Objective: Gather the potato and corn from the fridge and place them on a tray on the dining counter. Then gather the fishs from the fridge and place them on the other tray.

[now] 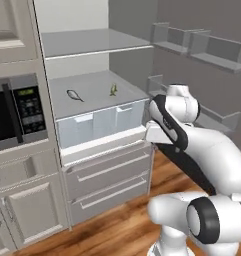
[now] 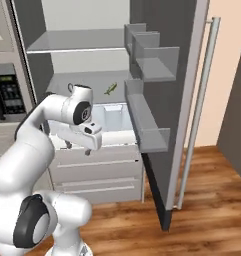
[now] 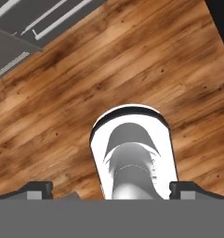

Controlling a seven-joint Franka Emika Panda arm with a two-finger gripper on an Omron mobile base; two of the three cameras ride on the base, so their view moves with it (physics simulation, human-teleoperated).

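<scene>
The tall pale grey fridge (image 2: 184, 100) stood with its door swung wide open to the right. On its middle grey shelf (image 1: 94, 90) lay two small fish, well apart. The left base view showed both: a dull grey fish (image 1: 74, 95) toward the left, its long axis running from far-left to near-right, and a small olive-green fish (image 1: 113, 89) toward the right, tilted nearly upright in the picture. In the right base view the olive-green fish (image 2: 110, 89) lay slanted, one end toward the far right, while the arm's upper joint covered most of the grey one. That view also showed the door's long silver bar handle (image 2: 199, 110) and its inner bins. The hand view looked down at the brown wooden plank floor (image 3: 132, 60), with the gripper (image 3: 111, 191) spread wide and holding nothing. A black-fronted microwave (image 1: 14, 112) sat left of the fridge.
</scene>
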